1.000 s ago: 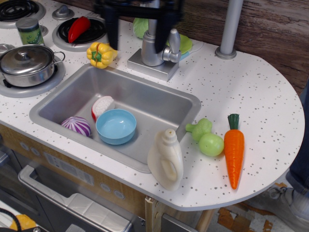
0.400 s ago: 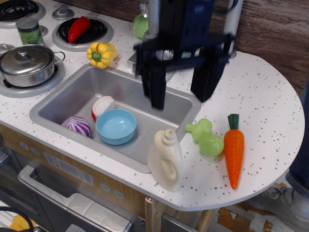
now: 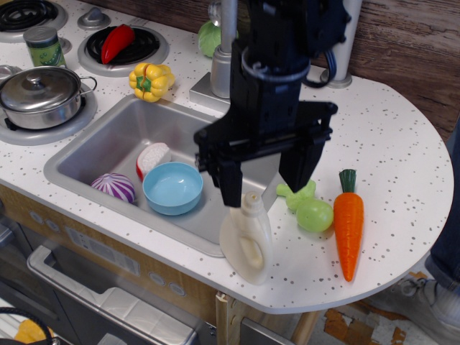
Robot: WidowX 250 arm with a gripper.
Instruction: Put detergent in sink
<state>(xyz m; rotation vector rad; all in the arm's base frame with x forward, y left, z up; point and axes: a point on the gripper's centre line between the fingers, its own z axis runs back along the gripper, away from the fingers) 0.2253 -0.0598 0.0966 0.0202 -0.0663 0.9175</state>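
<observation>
The detergent [image 3: 247, 239] is a cream-white jug-shaped bottle with a round cap. It stands upright on the counter at the sink's front right corner. The sink [image 3: 100, 154] is a grey steel basin holding a blue bowl [image 3: 172, 188], a purple onion [image 3: 113, 187] and a red-and-white toy [image 3: 152, 158]. My black gripper [image 3: 262, 183] is open, its two fingers wide apart, just above and behind the bottle's cap. One finger hangs left of the cap, the other to its right. It touches nothing.
A green pear-shaped toy [image 3: 307, 205] and an orange carrot [image 3: 348, 221] lie right of the bottle. A yellow pepper [image 3: 150, 80], a lidded steel pot [image 3: 41, 95], a green-labelled can [image 3: 44, 45] and a red pepper [image 3: 116, 42] sit at the back left. The tap is behind my arm.
My gripper has come down from the back of the counter toward the front right, and now hangs open over the detergent's cap. The bottle has not moved.
</observation>
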